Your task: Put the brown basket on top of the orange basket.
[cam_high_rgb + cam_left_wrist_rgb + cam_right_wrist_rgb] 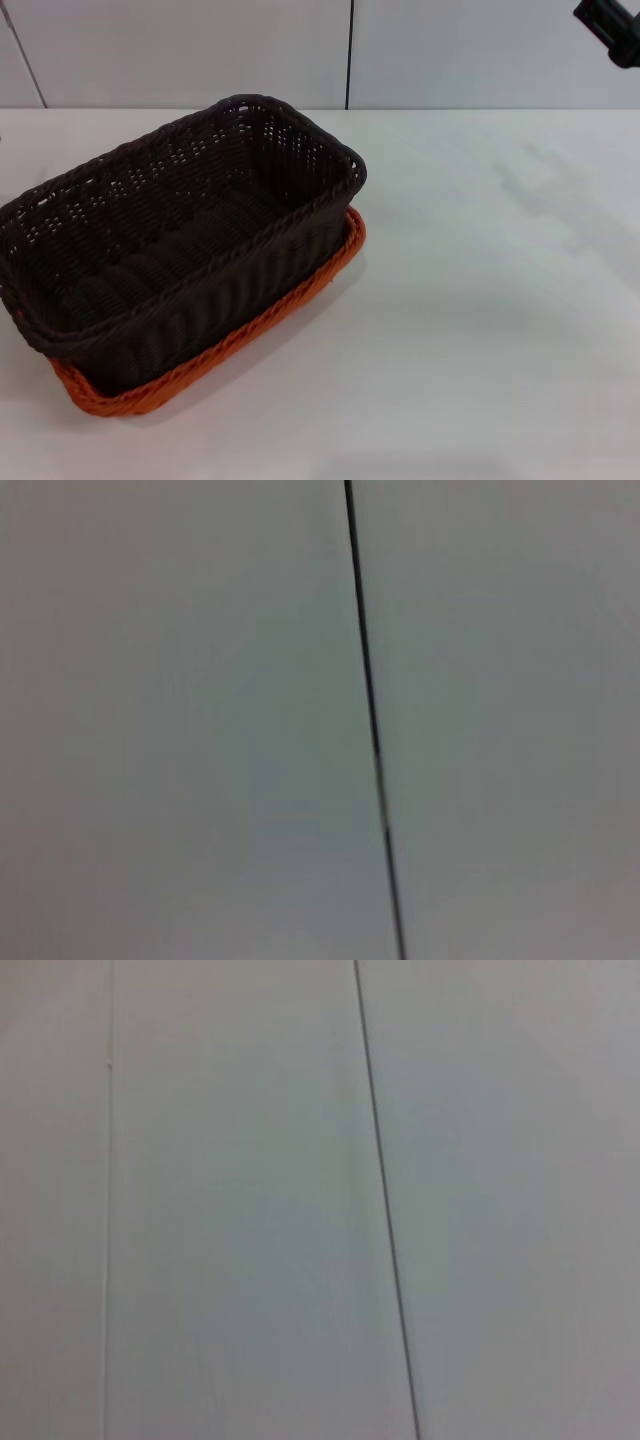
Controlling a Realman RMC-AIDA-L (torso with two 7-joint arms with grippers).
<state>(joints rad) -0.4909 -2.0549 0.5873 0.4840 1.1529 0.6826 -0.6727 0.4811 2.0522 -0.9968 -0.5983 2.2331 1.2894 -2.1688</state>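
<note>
Head view shows the brown basket point(180, 240) nested in the orange basket point(250, 325) on the bench point(480, 330), so stacking looks done. Right gripper point(612, 25) hangs high; its fingers are part open.

Dark brown basket point(170, 250) sits nested inside the orange basket point(300, 295).

Brown basket point(180, 250): dark brown, nearly black open weave. Orange basket point(215, 355): bright orange braid, showing below the brown basket's near side. Table point(480, 330): plain white.
</note>
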